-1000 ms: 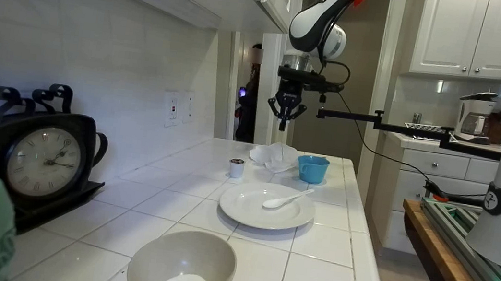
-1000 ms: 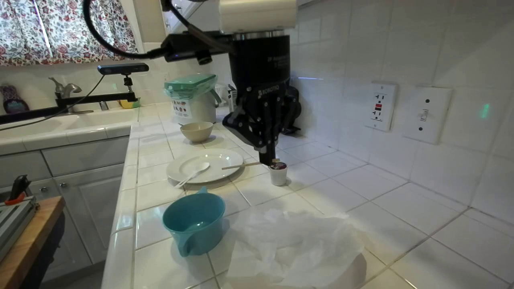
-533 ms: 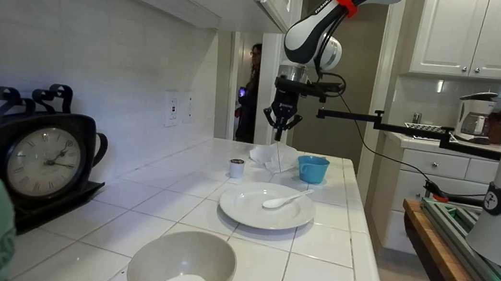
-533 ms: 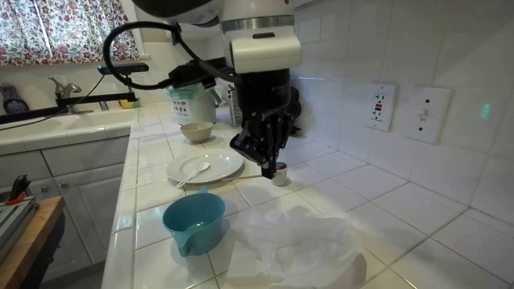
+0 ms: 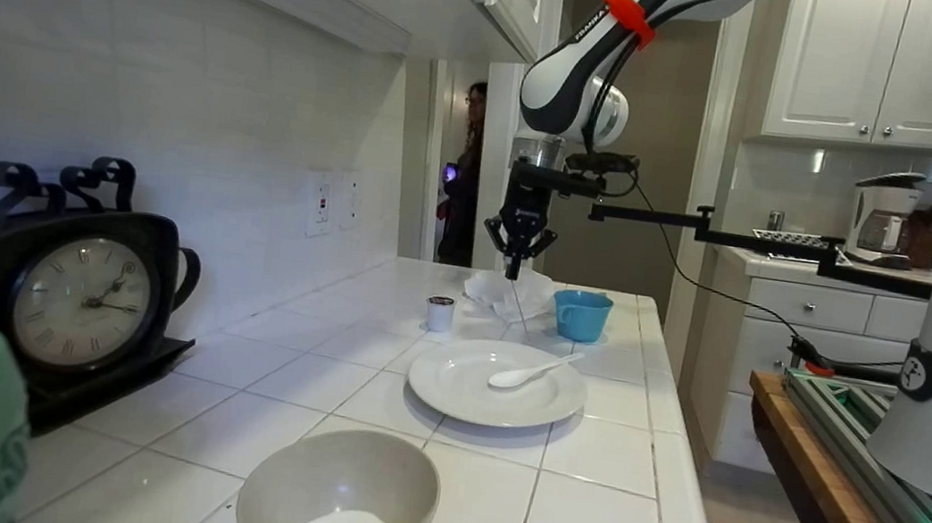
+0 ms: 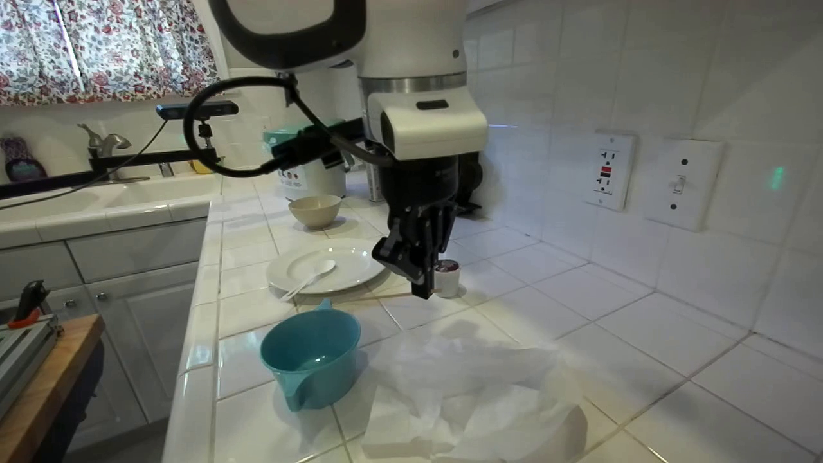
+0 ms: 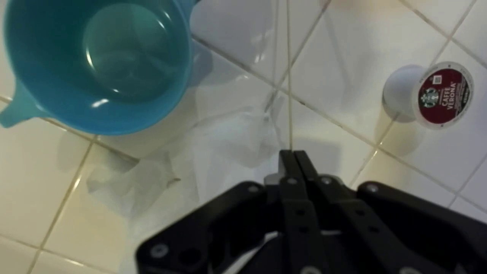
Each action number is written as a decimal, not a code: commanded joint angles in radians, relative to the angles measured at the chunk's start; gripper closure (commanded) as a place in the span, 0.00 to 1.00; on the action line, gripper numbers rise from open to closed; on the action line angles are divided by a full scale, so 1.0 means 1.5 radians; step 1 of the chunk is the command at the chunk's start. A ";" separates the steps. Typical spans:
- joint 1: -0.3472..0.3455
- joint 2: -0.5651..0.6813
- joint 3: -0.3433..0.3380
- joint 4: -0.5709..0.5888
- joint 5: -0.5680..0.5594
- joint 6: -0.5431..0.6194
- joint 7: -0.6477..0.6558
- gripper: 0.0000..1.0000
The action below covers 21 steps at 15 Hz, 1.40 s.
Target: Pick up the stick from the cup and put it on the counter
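My gripper (image 7: 292,152) is shut on a thin pale stick (image 7: 289,76), which runs out from between the fingertips in the wrist view. In both exterior views the gripper (image 5: 511,276) (image 6: 422,296) holds the stick (image 6: 386,296) a little above the white tiled counter (image 6: 546,315). Whether the stick's far end touches the tiles I cannot tell. The small blue cup (image 6: 315,360) stands upright on the counter beside the stick. It also shows in the wrist view (image 7: 125,121), where I see no stick in it.
A white plate (image 5: 448,394) with a white spoon (image 5: 515,378) lies near the gripper. A coffee pod (image 6: 446,283) stands beside it. Crumpled white paper (image 6: 476,399) lies close by. A white bowl (image 5: 343,479) and a black clock (image 5: 78,300) are farther along the counter.
My gripper has moved down toward the counter, with the stick in it. The stick has come down with it. The cup, plate and pod have not moved.
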 commanded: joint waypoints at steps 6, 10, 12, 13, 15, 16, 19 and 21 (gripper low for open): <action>-0.027 0.065 0.010 0.055 0.053 -0.031 -0.125 0.99; -0.035 0.095 0.014 0.088 0.059 -0.053 -0.154 0.99; -0.037 0.109 0.016 0.105 0.057 -0.066 -0.161 0.99; -0.038 0.115 0.016 0.111 0.053 -0.073 -0.164 0.99; -0.038 0.124 0.017 0.124 0.049 -0.087 -0.169 0.99; -0.037 0.126 0.016 0.128 0.048 -0.091 -0.169 0.73; -0.033 0.117 0.013 0.136 0.038 -0.115 -0.166 0.58; -0.031 0.105 0.010 0.135 0.033 -0.125 -0.168 0.44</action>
